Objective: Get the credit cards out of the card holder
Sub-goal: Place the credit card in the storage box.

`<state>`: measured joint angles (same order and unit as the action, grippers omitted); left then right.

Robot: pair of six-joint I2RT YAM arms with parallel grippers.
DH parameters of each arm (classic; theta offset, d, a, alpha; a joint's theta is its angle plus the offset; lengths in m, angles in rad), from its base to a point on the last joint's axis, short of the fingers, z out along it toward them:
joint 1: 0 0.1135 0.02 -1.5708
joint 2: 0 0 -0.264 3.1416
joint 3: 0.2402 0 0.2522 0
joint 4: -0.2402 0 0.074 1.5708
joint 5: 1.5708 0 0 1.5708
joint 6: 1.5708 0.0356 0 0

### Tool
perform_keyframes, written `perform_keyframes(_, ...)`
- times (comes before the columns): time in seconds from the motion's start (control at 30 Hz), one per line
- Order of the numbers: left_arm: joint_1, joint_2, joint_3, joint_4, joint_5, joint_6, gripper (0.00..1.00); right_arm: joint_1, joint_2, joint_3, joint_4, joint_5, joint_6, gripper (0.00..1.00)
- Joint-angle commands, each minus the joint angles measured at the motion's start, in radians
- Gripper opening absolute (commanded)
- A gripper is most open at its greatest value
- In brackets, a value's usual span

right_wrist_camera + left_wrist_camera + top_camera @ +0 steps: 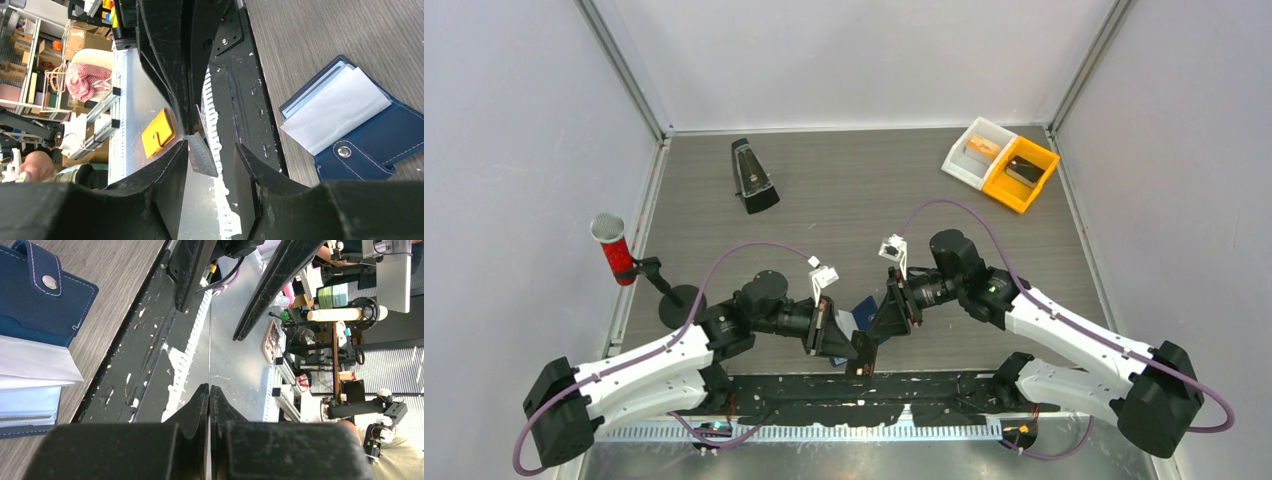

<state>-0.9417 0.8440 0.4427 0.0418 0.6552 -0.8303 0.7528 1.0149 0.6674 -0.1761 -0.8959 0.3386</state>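
Left gripper (pixel 210 391) pinches a thin dark credit card (pixel 202 157), edge-on in its own view, at lower centre of the overhead view; right gripper (pixel 212 146) spread, one finger on each side of that card; card holder (pixel 370 142) lies open on the table (pixel 310 40), right of frame, with a whitish sheet (pixel 335 112) across it.

- Nothing legible anywhere across the three views: no text, brand, number or sign can be read.
- The card holder (pixel 400 135) comes up in the right wrist view with pale stitching and a metal snap stud (pixel 343 151), but no lettering can be made out on either.
- A pale green patch (pixel 336 296) sits among the background clutter in the left wrist view, and any print on it is too blurred to read.
- The cardboard boxes (pixel 75 37) are on the background shelves in the right wrist view, their markings too small to tell.
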Motion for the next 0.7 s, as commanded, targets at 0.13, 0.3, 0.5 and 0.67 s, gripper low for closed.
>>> perform_keyframes(0.13, -0.003, 0.019, 0.041, 0.069, 0.029, -0.007, 0.00, 0.019, -0.006, -0.011, 0.084, -0.028, 0.015, 0.43)
perform_keyframes(0.3, -0.003, 0.015, 0.043, 0.068, 0.034, -0.003, 0.00, 0.021, -0.014, -0.045, 0.129, -0.031, 0.037, 0.39)
perform_keyframes(0.5, -0.003, 0.022, 0.045, 0.067, 0.034, 0.002, 0.00, 0.022, -0.017, -0.060, 0.143, -0.031, 0.045, 0.27)
perform_keyframes(0.67, -0.003, 0.027, 0.051, 0.040, 0.013, 0.007, 0.03, 0.022, -0.046, -0.063, 0.152, -0.004, 0.051, 0.06)
